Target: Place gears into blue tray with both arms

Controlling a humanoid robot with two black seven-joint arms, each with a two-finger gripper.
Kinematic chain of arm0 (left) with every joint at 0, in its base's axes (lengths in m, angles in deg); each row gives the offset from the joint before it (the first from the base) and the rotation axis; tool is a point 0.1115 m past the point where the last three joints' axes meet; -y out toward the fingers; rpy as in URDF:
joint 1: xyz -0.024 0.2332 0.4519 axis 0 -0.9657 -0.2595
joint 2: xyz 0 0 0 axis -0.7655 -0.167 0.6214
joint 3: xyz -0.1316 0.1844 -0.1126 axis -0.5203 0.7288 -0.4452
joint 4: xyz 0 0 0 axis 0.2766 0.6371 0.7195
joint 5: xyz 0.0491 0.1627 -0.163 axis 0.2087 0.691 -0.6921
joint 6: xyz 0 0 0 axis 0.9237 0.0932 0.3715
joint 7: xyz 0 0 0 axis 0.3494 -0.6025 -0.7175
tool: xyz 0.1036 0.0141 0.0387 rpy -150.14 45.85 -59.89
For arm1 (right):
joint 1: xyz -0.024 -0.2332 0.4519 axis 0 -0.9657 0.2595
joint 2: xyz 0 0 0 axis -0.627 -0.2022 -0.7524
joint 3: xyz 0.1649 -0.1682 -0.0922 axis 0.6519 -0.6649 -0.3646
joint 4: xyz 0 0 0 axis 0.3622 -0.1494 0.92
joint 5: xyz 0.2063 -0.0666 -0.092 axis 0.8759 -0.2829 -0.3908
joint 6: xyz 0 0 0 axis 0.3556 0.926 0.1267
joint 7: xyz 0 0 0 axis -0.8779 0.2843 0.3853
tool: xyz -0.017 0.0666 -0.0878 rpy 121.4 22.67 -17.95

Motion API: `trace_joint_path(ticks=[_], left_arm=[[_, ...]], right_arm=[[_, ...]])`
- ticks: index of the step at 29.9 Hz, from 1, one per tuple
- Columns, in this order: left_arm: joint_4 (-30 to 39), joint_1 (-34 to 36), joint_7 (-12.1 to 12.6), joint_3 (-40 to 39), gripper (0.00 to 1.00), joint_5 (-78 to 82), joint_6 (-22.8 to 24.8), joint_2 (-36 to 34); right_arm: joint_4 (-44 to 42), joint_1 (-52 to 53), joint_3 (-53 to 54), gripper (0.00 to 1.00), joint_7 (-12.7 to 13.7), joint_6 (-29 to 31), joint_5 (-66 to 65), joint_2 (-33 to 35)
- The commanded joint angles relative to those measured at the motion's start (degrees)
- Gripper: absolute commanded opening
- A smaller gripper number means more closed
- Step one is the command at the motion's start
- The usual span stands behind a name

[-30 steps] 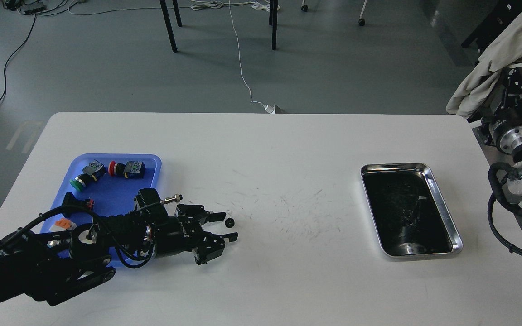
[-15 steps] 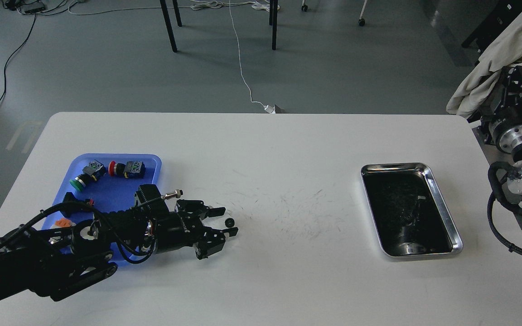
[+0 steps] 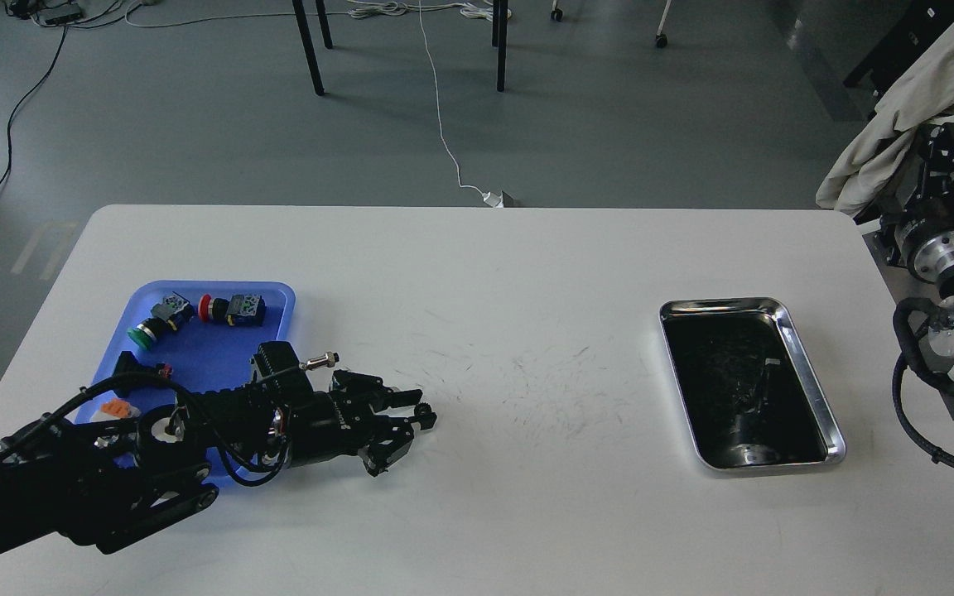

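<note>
One small black gear (image 3: 422,408) lies on the white table just right of the blue tray (image 3: 204,356). My left arm comes in from the lower left across the tray's near end. Its gripper (image 3: 420,409) has both fingers closed against the gear, one on each side. The gear sits low at table level. Of my right arm silver joints and cables (image 3: 953,319) show at the right edge; its black gripper is in view above them.
In the blue tray lie a green-capped switch (image 3: 148,330), a red-capped switch (image 3: 224,308) and a small orange part (image 3: 117,407). A shiny silver tray (image 3: 808,372) with a dark bottom stands on the right of the table.
The left gripper's fingers, spread around the gear a second ago, have closed onto it. The arm has edged slightly right. The right arm has hardly moved.
</note>
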Motion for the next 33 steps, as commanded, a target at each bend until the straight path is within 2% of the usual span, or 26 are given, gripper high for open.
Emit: trace_joint_path(ticks=[1, 6, 10, 12, 18, 33], left_arm=[[-0.3, -0.1, 0.0, 0.0, 0.35, 0.0, 0.0, 0.1], [-0.3, -0.5, 0.0, 0.1, 0.26, 0.1, 0.1, 0.7], [-0.4, -1.2, 0.0, 0.2, 0.23, 0.5, 0.0, 0.8], [-0.6, -1.3, 0.0, 0.2, 0.17, 1.1, 0.1, 0.8], [-0.9, -1.6, 0.0, 0.2, 0.12, 1.6, 0.1, 0.8], [0.4, -0.8, 0.0, -0.3, 0.09, 1.6, 0.2, -2.2]], right_arm=[[0.0, -0.1, 0.0, 0.99, 0.0, -0.1, 0.0, 0.1], [0.0, -0.3, 0.0, 0.99, 0.0, -0.2, 0.0, 0.3], [0.1, -0.4, 0.0, 0.99, 0.0, -0.2, 0.0, 0.3], [0.1, -0.4, 0.0, 0.99, -0.1, -0.2, 0.0, 0.3], [0.0, -0.5, 0.0, 0.99, -0.1, -0.2, 0.0, 0.3], [-0.1, -0.6, 0.0, 0.99, -0.1, -0.2, -0.1, 0.2]])
